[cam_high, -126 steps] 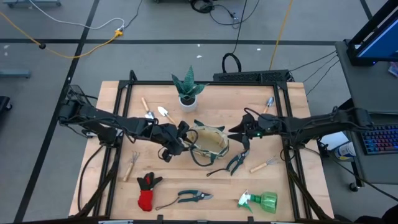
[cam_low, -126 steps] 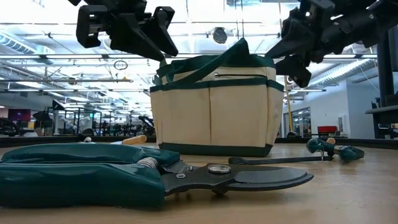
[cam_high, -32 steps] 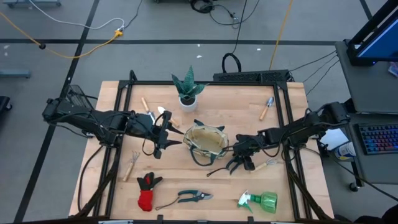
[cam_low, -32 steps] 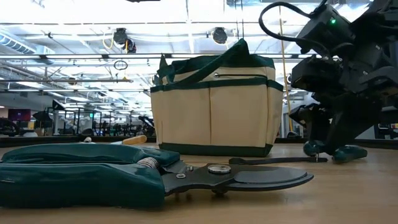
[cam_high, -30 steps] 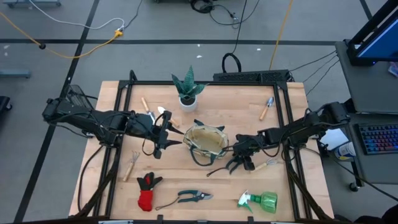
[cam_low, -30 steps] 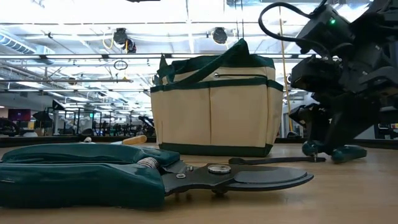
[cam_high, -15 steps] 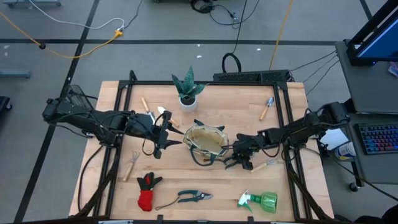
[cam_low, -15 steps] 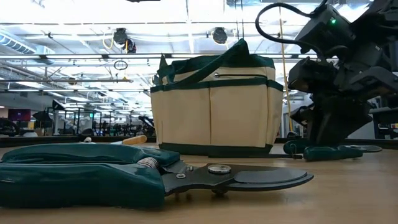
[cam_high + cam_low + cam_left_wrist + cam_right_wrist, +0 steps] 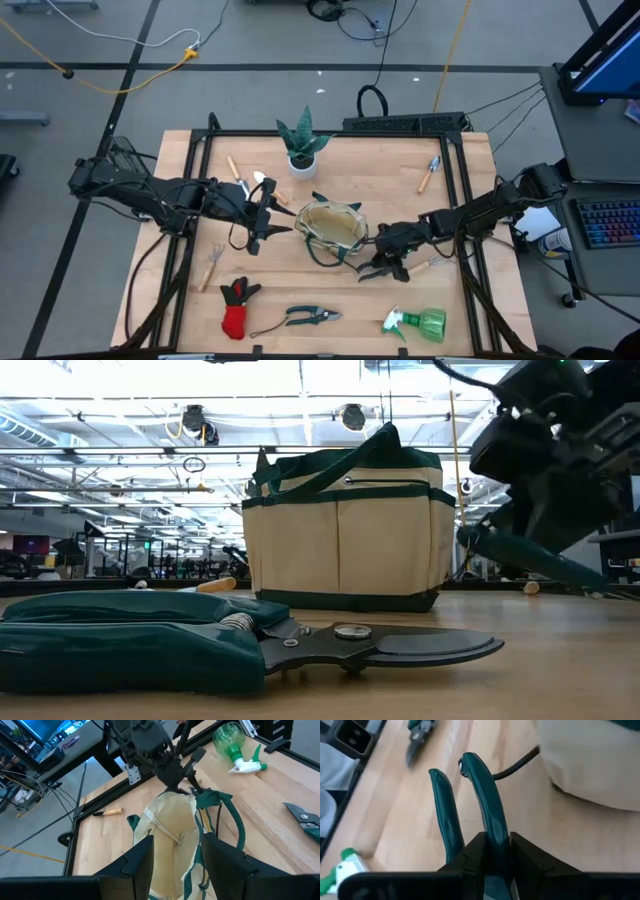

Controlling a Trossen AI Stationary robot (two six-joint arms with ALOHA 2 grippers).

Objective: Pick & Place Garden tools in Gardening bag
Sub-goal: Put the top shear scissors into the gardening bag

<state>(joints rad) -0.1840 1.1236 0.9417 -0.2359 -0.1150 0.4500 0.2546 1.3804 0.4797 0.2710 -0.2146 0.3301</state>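
Lifted off the table, one teal-handled shears (image 9: 485,805) sits clamped in the right end effector (image 9: 392,255).

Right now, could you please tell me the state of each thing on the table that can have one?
Gardening bag: upright, mouth open.
Right tool: shut on the green-handled shears, lifted off the table beside the bag.
Left tool: open, empty, at the bag's mouth.
Pruning shears: lying flat at the front edge.
Spray bottle: on its side.
Glove: lying flat.
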